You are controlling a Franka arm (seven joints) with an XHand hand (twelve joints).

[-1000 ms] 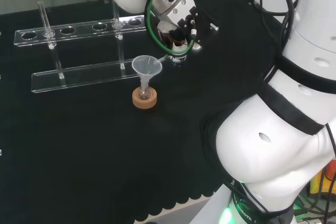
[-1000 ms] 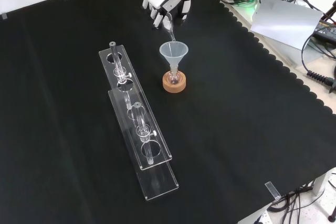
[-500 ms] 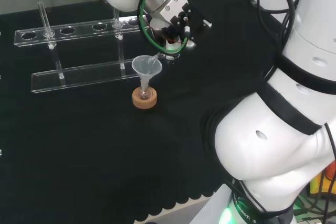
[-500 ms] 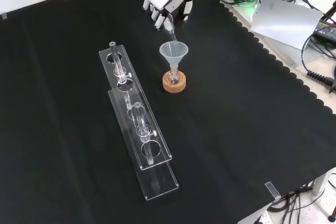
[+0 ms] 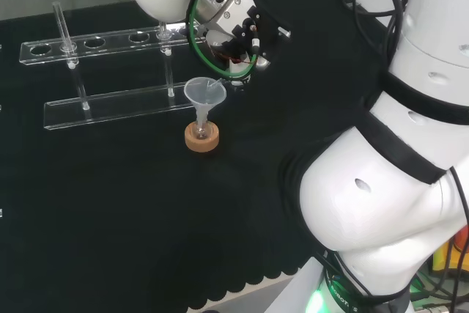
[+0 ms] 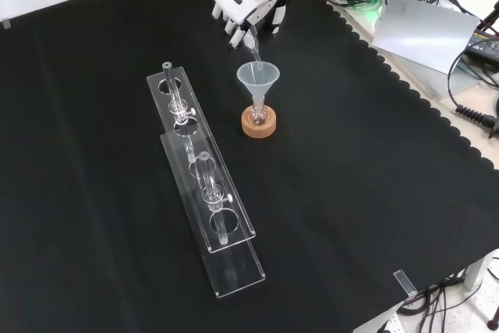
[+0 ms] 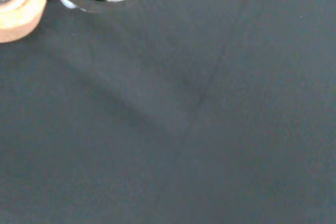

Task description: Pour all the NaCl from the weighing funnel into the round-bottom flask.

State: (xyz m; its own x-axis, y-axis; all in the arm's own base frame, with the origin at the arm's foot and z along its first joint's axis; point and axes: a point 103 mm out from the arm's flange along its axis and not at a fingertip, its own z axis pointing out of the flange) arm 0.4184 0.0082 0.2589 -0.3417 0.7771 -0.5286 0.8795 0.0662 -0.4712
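A small round-bottom flask (image 5: pixel 201 130) stands on a cork ring (image 5: pixel 201 139) near the middle of the cloth, with a clear plastic funnel (image 5: pixel 204 93) in its neck. The hand (image 5: pixel 236 28) hovers just beyond and above the funnel, fingers curled round a clear glass weighing funnel (image 5: pixel 220 81). That piece is tilted, its thin spout dipping into the funnel's mouth. From the front, the hand (image 6: pixel 248 1) holds the weighing funnel (image 6: pixel 253 41) steeply over the funnel (image 6: pixel 258 78) and the cork ring (image 6: pixel 258 123). I cannot make out any NaCl. The wrist view catches the cork ring (image 7: pixel 18 17) at its corner.
One long clear acrylic test-tube rack (image 5: pixel 110 40) with no tubes stands behind the flask in the head view, left of it in the front view (image 6: pixel 204 193). The arm's white links (image 5: pixel 396 181) rise at the head view's right. Cables and gear (image 6: pixel 437 13) lie past the cloth's scalloped edge.
The hand has shifted a little left in the head view and rolled at the wrist, tipping the weighing funnel more steeply over the funnel. Flask and stand have not moved.
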